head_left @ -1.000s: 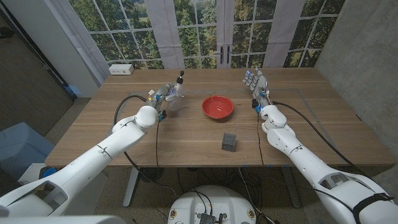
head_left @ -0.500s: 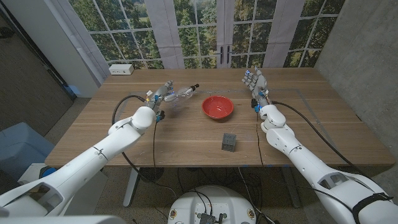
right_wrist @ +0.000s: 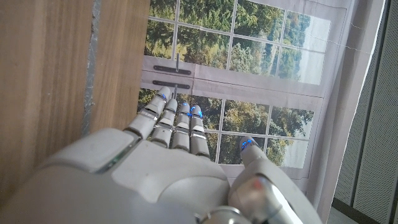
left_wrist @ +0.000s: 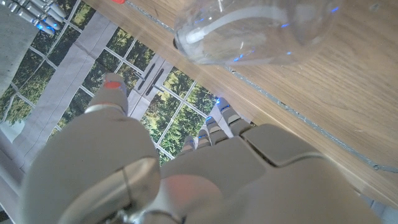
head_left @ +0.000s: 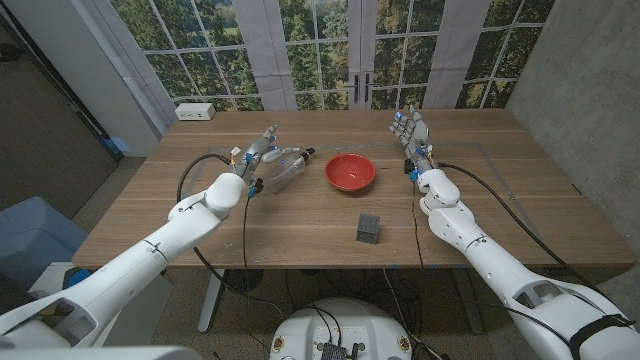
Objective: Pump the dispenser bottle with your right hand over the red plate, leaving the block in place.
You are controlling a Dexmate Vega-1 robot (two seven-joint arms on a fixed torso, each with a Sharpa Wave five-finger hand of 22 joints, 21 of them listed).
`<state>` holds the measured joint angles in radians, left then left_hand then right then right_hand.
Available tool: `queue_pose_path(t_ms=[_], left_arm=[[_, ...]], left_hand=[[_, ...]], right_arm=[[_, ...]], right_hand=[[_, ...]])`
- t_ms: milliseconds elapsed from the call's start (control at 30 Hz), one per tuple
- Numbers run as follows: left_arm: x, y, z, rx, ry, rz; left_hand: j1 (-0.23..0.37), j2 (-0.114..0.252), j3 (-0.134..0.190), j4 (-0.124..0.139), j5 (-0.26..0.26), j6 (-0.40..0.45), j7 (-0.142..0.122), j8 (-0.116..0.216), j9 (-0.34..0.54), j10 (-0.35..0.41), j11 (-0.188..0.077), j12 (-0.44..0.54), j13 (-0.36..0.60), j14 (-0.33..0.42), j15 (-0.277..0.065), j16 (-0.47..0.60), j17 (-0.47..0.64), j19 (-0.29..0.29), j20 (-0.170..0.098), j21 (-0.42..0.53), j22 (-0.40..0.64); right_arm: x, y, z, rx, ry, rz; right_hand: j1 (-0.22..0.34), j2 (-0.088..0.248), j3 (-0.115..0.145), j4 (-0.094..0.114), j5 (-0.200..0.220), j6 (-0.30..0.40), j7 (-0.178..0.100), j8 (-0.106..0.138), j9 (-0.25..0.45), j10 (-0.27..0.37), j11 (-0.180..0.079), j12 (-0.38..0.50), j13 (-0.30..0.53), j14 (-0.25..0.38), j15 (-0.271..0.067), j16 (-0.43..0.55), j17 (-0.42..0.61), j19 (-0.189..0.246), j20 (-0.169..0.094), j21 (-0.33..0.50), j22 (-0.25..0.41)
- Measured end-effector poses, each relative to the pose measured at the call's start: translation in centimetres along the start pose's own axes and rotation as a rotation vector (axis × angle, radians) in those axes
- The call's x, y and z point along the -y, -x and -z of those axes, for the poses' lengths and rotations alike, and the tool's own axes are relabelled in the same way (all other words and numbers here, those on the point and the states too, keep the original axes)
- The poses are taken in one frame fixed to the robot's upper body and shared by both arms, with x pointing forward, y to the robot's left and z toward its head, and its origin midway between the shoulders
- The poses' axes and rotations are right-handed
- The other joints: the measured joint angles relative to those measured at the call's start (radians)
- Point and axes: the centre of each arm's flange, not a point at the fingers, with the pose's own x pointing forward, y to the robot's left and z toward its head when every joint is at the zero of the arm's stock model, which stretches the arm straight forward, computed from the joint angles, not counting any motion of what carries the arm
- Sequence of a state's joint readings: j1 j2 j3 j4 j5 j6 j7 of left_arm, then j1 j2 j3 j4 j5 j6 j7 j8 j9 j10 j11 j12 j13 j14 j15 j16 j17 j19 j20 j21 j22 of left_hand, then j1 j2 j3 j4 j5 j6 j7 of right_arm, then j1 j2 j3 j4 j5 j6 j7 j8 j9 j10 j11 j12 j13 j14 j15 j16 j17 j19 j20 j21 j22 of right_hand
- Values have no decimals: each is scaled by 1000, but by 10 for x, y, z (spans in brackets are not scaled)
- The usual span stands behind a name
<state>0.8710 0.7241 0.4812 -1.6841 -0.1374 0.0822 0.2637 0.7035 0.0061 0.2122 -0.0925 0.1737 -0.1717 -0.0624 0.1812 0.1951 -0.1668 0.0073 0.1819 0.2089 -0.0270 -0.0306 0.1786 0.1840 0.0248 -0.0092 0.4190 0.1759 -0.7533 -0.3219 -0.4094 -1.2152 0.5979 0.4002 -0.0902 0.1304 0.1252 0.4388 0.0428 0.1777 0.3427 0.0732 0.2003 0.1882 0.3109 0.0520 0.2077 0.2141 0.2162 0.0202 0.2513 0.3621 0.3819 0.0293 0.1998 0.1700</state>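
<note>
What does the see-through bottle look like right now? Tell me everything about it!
The dispenser bottle is clear plastic with a dark pump top and a thin white tube inside. It lies on its side on the wooden table, pump end pointing toward the red plate without reaching it. It looks nearly empty. The left hand is right next to it; whether they touch is unclear.

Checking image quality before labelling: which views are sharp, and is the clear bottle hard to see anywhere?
Head view: evenly daylit, sharp; the dispenser bottle lying by the left hand is faint against the wood. Left wrist view: the bottle is close, with small glints, and the hand is soft. Right wrist view: right hand blurred, windows crisp.
</note>
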Motion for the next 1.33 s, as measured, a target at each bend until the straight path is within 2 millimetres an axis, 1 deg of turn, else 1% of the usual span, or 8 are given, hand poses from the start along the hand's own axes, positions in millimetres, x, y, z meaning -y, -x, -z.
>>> queue_pose_path(t_ms=[367, 633, 667, 800, 1000, 1133, 1267, 1333], left_arm=[[-7, 3, 0, 115, 153, 10], [-13, 3, 20, 96, 214, -23], [-15, 5, 3, 200, 316, 11], [-19, 7, 2, 235, 378, 16], [-24, 9, 10, 242, 418, 1], [-25, 12, 17, 229, 426, -12], [-25, 13, 23, 217, 439, -25], [-30, 17, 14, 302, 600, 9]], left_hand=[[-137, 27, -30, 55, 4, 12, -49, 23, -9, 27, -38, 22, -9, 6, -1, 11, 1, 19, -18, -13, 0], [-230, 75, -38, 96, 16, 122, -54, 45, -19, 105, -64, 38, -18, 54, -7, 18, -2, 73, -22, -16, 0], [-242, 80, -39, 101, 17, 131, -58, 45, -19, 111, -62, 40, -18, 61, -6, 18, -3, 76, -25, -16, 0], [-287, 122, -34, 131, 28, 156, -59, 46, -19, 138, -57, 43, -23, 78, -5, 23, -3, 94, -21, -20, 0], [-382, 179, -24, 205, 53, 199, -28, 30, -23, 162, -68, 43, -27, 95, -5, 23, -3, 114, -27, -24, 0], [-437, 161, -13, 252, 74, 216, 8, 20, -23, 175, -83, 34, -28, 95, -5, 22, -3, 114, -27, -33, 0], [-459, 154, 7, 273, 92, 217, 26, 12, -23, 170, -88, 28, -32, 95, -5, 17, -3, 114, -27, -42, 0], [-468, 156, 15, 278, 94, 213, 32, 11, -26, 166, -91, 25, -32, 95, -5, 17, -7, 114, -27, -46, 0]], right_arm=[[2, 3, -1, 30, 4, -30], [2, 4, -3, 44, 6, -38], [3, 7, -1, 40, 7, -37], [3, 9, -2, 43, 8, -38], [5, 11, -3, 51, 13, -24], [6, 11, -4, 54, 15, -9], [8, 11, -4, 56, 17, 9], [13, 31, -2, 55, 14, 20]], right_hand=[[0, 0, -12, -7, 0, 0, 0, 0, 0, 0, 7, 0, 0, -2, 2, -5, -5, -5, 16, 0, 0], [-16, -16, -21, -15, 0, 0, 0, 0, 0, 0, 7, 0, 0, -9, 9, -5, -10, -5, 16, 0, 0], [-16, -16, -21, -15, 0, 0, 0, 0, 0, 0, 7, 0, 0, -9, 9, -5, -10, -5, 16, 0, 0], [-16, -16, -21, -15, 0, 0, 0, 0, 0, 2, 9, 0, 0, -9, 9, -12, -14, -5, 16, 0, 0], [-30, -30, -29, -15, 0, 0, 0, 0, 0, 2, 9, 0, 0, -9, 9, -12, -14, -5, 16, 0, 0], [-30, -30, -29, -15, 0, 0, 0, 0, 0, 2, 9, 0, 0, -8, 8, -12, -15, -5, 16, 0, 0], [-30, -30, -29, -15, 0, 0, 0, 0, 0, 2, 9, 0, 0, -5, 5, -12, -19, -5, 16, 0, 0], [-30, -30, -29, -15, 0, 0, 0, 0, 0, 2, 9, 0, 0, -5, 5, -12, -19, -5, 16, 0, 0]])
